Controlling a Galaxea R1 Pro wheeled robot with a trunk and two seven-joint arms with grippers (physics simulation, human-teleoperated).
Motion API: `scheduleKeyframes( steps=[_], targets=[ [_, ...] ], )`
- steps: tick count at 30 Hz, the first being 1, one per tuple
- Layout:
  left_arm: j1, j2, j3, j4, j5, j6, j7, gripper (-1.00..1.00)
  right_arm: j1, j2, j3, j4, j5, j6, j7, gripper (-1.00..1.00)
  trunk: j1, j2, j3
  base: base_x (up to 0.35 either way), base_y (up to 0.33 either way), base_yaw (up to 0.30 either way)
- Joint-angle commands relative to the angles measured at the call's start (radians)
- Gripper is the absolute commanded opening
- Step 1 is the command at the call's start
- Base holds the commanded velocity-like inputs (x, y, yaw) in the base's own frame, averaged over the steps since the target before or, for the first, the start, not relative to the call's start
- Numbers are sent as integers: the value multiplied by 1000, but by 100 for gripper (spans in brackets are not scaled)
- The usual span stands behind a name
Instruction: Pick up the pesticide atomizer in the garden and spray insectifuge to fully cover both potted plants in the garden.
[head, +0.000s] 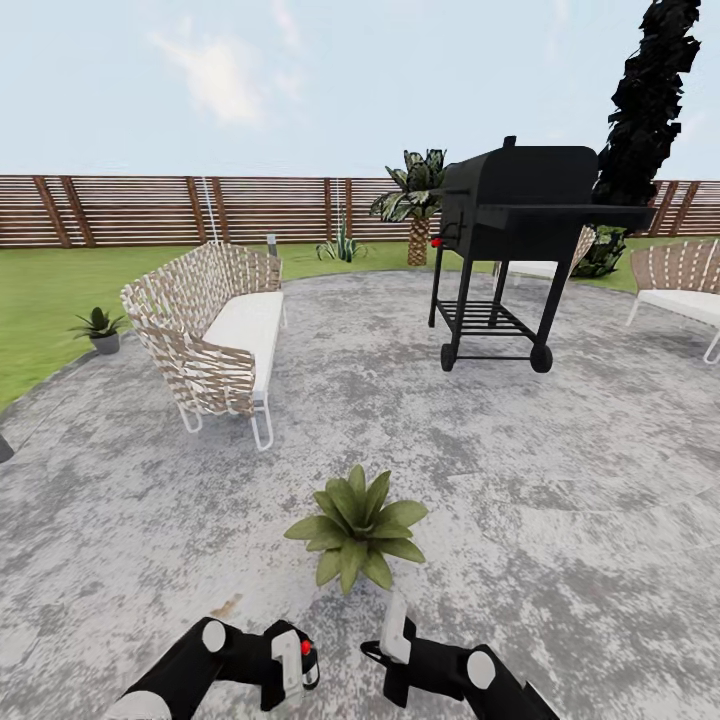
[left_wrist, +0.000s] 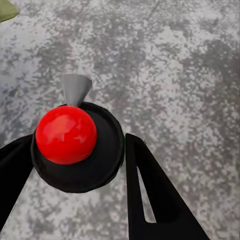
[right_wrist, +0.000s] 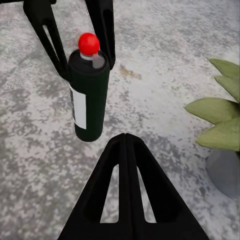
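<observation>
Pesticide atomizer (right_wrist: 89, 92): small, rigid, probably light and smooth-sided; held upright near its top between left gripper (left_wrist: 75, 160) fingers, near potted plant (head: 357, 527) on patio; right gripper (right_wrist: 126, 137) fingers pressed together, empty.

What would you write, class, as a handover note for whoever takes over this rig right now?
Left tool: shut on the dark green-black spray bottle with a red top, held upright off the grey stone patio.
Right tool: shut, holding nothing.
Near green potted rosette lies just ahead; second potted rosette sits by the lawn, far left.
Done: bottle picked up.
Left: spray both plants.
</observation>
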Motion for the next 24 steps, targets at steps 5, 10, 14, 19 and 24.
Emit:
scheduleKeyframes(
  steps=[5,10,14,19,24],
  targets=[
    [-11,-27,8,-1,-9,-3,-4,-100,0,0,-1,-2,9,-5,0,-100,0,0,-1,0,0,0],
    [-14,-54,8,-1,-10,-3,-5,-100,0,0,-1,-2,9,-5,0,-100,0,0,-1,0,0,0],
    [-14,-65,8,-1,-20,-3,-4,-100,0,0,-1,-2,9,-5,0,-100,0,0,-1,0,0,0],
    [-14,-80,10,0,-49,-2,-4,-100,0,0,-1,-2,9,-5,0,-100,0,0,-1,0,0,0],
    [-14,-91,10,0,-52,-2,-4,-100,0,-1,-2,-2,10,-6,0,-100,0,0,-1,0,0,0]
  ],
)
